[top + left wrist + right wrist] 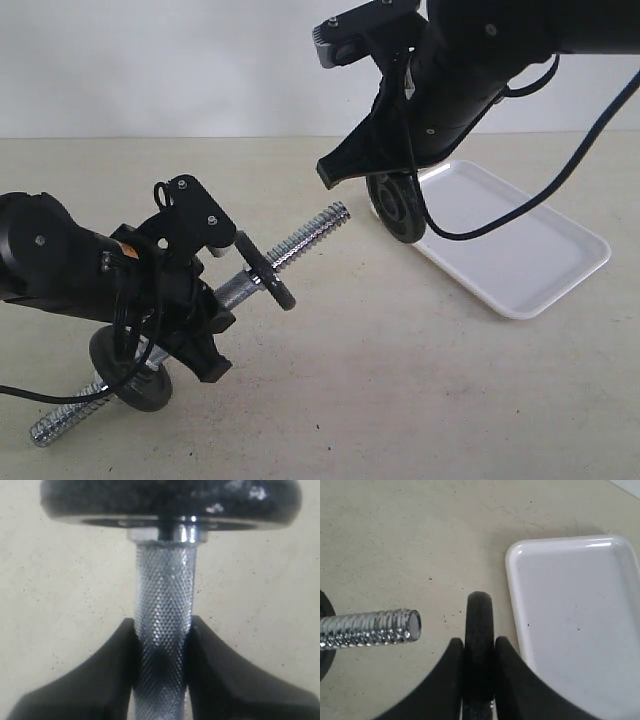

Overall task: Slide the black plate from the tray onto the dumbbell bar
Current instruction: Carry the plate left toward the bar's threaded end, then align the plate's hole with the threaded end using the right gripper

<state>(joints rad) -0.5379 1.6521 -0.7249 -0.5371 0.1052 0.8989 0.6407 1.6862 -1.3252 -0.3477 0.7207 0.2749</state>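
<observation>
Above beige counter [420, 400], right end effector [479, 641] grips black plate [479, 610]; dumbbell bar [305, 240], clamped by left end effector [162, 625], points toward it.

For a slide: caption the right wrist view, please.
Right pincer holds the plate on edge, between the tray and the bar, facing its threaded end.

A pale, speckled table [420, 400] is carrying a white tray [530, 255], which is lying flat at about three o'clock. At about eight o'clock the dumbbell bar [312, 230] is slanting upward, its lower threaded end and black disc [140, 388] seemingly resting on the surface.
</observation>
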